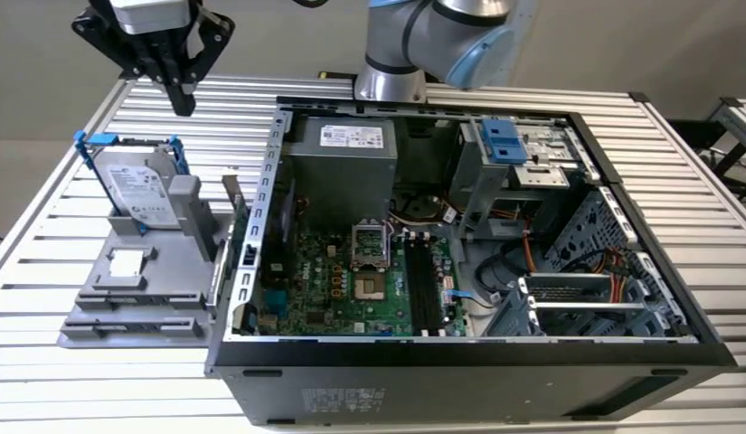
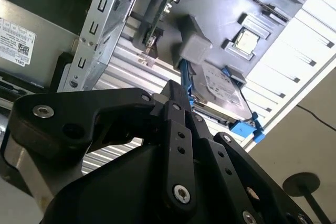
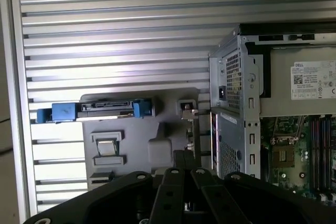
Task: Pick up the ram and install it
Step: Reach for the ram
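Note:
The ram (image 1: 232, 201) is a thin stick standing on edge in the grey holder (image 1: 137, 298), in a long low slot at the front. In the first wrist view a card with a metal bracket appears edge-on from above, just beyond the fingertips. My gripper (image 1: 180, 101) hangs high over the table at the exterior view's left, behind the holder and well above the ram. Its black fingers (image 3: 184, 161) are pressed together with nothing between them, and the gripper (image 2: 177, 94) looks the same in the second wrist view. The long black motherboard slots (image 1: 423, 287) lie inside the open case.
A silver hard drive in a blue frame (image 1: 137, 185) leans upright on the holder. The open computer case (image 1: 469, 353) takes up the middle and the exterior view's right, with its metal side wall (image 1: 270, 199) right beside the card with the metal bracket. Slatted table (image 1: 59, 208) lies all around.

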{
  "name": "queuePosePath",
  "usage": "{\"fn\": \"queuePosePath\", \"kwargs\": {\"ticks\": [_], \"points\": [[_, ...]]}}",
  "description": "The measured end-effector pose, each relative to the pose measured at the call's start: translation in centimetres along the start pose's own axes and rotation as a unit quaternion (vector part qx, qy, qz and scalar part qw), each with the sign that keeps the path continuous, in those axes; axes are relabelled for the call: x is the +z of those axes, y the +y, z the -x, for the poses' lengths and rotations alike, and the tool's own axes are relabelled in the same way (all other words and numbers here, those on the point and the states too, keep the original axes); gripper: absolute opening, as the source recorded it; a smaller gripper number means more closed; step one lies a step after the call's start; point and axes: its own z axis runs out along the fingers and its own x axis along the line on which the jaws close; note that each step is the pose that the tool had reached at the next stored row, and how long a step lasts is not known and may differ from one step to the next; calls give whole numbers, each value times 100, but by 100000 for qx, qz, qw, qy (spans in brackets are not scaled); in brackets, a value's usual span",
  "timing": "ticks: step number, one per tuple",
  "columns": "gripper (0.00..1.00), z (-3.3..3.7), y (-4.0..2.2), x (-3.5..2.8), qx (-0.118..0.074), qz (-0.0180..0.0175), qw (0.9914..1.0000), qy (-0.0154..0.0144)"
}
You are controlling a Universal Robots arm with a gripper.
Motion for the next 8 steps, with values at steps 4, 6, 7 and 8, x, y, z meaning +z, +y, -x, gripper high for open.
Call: {"fn": "queuePosePath", "kwargs": {"ticks": [4, 6, 7, 8], "points": [[0, -60, -4, 0, -1, 3, 100000, 2], [0, -84, -6, -1, -2, 1, 100000, 11], [0, -94, -6, -1, 1, 0, 100000, 20], [0, -103, -7, -1, 0, 2, 100000, 26]]}}
